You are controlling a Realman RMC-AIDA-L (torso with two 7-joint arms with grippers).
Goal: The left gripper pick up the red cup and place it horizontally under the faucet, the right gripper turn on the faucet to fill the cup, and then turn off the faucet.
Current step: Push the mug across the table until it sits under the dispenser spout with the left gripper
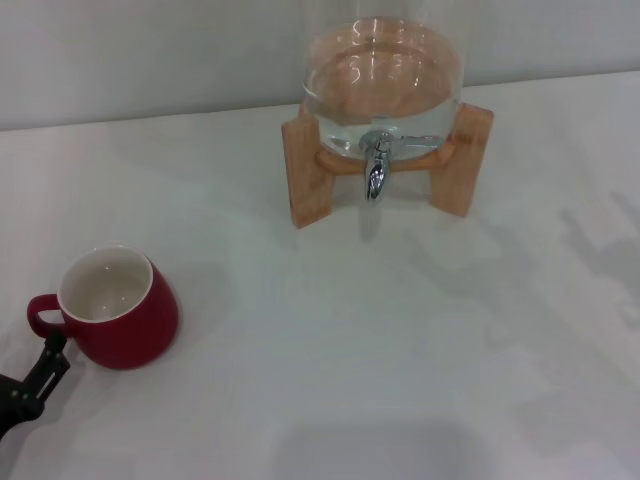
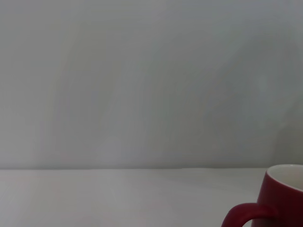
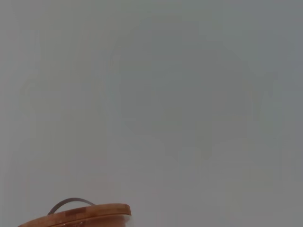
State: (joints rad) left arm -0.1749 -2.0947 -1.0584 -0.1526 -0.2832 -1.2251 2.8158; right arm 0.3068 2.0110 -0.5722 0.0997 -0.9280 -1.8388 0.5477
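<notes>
The red cup (image 1: 118, 308) stands upright on the white table at the near left, its cream inside showing and its loop handle pointing left. My left gripper (image 1: 40, 375) pokes in from the bottom left corner, its tip just below the handle. In the left wrist view the red cup (image 2: 280, 198) and its handle sit at the frame's edge. The chrome faucet (image 1: 376, 166) hangs from the glass dispenser (image 1: 382, 85) at the back centre, with nothing beneath its spout. My right gripper is out of view.
The dispenser rests on a wooden stand (image 1: 305, 170) with water inside. A wooden lid (image 3: 80, 215) with a metal handle shows in the right wrist view. A pale wall runs behind the table (image 1: 400, 340).
</notes>
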